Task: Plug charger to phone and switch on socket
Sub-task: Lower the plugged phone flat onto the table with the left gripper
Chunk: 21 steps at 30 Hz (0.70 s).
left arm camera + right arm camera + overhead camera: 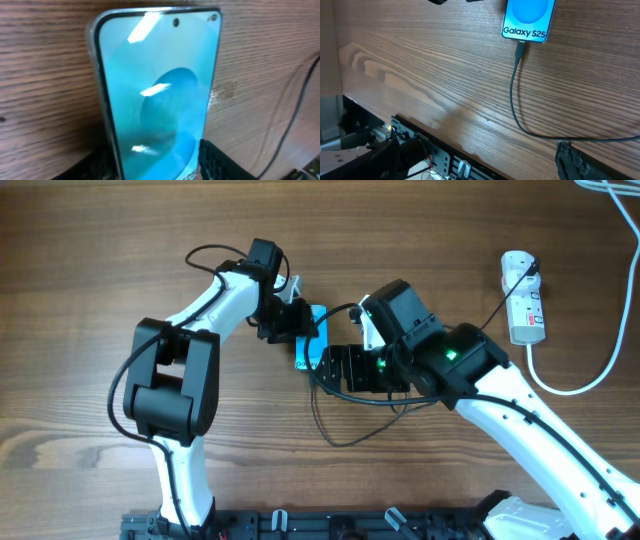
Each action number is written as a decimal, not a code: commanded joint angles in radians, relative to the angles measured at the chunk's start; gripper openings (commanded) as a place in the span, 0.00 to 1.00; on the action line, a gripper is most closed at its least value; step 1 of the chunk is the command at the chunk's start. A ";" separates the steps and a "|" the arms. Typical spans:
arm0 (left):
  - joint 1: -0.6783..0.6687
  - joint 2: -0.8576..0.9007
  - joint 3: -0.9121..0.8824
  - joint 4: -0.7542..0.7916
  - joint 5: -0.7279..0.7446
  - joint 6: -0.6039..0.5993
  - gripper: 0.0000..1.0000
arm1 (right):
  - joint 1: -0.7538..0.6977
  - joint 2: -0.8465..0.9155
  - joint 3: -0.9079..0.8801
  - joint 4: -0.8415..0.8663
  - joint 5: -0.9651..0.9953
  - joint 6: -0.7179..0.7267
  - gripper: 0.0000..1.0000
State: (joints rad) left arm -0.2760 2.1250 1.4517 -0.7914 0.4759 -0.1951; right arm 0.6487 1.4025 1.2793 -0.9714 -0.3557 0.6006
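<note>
The phone (311, 340) lies on the table with its turquoise screen up. My left gripper (287, 320) is half open at the phone, with a finger near each long edge in the left wrist view (157, 167), where the phone (160, 90) fills the frame. The black charger cable (325, 425) loops over the table. Its tip sits in the phone's "Galaxy S25" end (521, 47). My right gripper (335, 368) is open and empty just right of the phone; in the right wrist view (480, 165) it is well back from the phone (527, 17). The white socket (526, 305) lies far right.
A black plug (529, 272) sits in the socket. The socket's white lead (580, 385) curves off the right edge. The table's front edge with a black rail (420, 145) is well away from the right gripper.
</note>
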 commanded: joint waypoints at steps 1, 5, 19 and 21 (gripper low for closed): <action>0.003 0.033 -0.025 -0.027 -0.134 0.005 0.59 | -0.005 0.004 0.019 -0.015 0.050 -0.013 1.00; 0.003 0.033 -0.025 -0.039 -0.145 0.005 0.64 | -0.005 0.004 0.019 -0.031 0.085 -0.014 1.00; 0.073 -0.200 -0.003 -0.113 -0.256 -0.159 1.00 | -0.108 0.002 0.100 -0.175 0.237 -0.107 1.00; 0.085 -0.299 -0.003 -0.129 -0.345 -0.209 1.00 | -0.171 0.002 0.169 -0.258 0.356 -0.096 1.00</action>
State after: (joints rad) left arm -0.2214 2.0266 1.4441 -0.9043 0.2897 -0.3195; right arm 0.5659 1.4048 1.3296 -1.1542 -0.1738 0.5247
